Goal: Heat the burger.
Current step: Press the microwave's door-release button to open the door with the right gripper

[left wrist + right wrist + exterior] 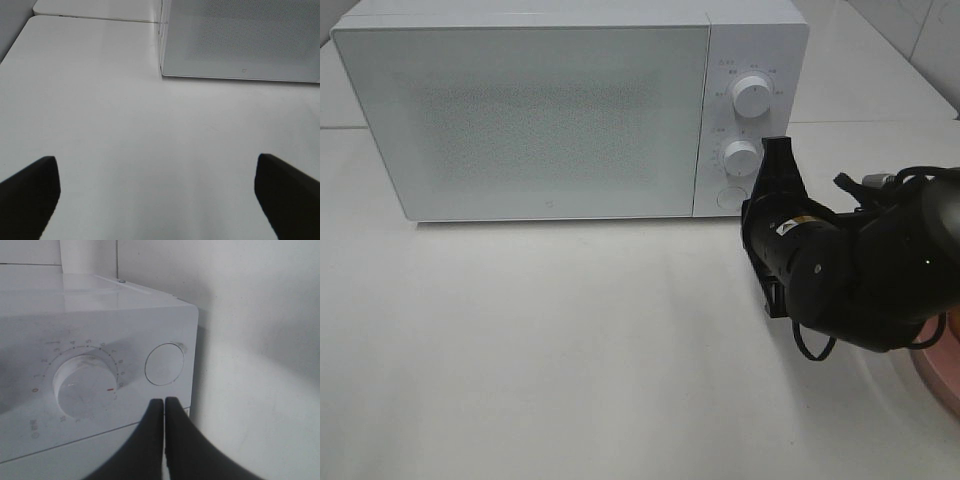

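Seen from above, the microwave [520,120] fills the upper left, its door mark and dial labels too small to read; the right gripper [778,150] is by the lower knob [741,158], a pink plate [948,378] is cut off lower right, and the burger is out of sight. The left wrist view has the left gripper [156,160] spread wide over the bench [150,115]. The right wrist view has the right gripper pinched together near a round button [164,364], with 3, 4, 5 readable round the knob.
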Motion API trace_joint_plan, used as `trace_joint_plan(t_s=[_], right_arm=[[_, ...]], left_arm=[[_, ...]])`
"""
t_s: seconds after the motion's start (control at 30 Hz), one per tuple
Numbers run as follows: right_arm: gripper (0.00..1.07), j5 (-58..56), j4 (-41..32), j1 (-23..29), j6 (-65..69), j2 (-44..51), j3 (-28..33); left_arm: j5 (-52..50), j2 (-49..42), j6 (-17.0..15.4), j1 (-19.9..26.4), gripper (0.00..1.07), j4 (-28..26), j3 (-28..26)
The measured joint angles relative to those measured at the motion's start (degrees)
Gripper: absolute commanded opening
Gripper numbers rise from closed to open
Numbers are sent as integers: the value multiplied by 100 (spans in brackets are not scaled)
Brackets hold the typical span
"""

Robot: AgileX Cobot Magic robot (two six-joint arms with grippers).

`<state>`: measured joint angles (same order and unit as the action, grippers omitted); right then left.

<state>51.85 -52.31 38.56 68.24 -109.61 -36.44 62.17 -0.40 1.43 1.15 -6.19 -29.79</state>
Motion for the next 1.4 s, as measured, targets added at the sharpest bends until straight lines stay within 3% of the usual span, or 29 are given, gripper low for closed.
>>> trace_joint_plan(t_s=[0.67, 1.4], right_arm=[[0, -470, 630, -584, 321, -991, -1140], [0, -458, 670, -751, 441, -1255, -1369]], left_arm=[[0, 0, 0, 0, 98, 0, 0], [0, 0, 0, 0, 98, 0, 0]])
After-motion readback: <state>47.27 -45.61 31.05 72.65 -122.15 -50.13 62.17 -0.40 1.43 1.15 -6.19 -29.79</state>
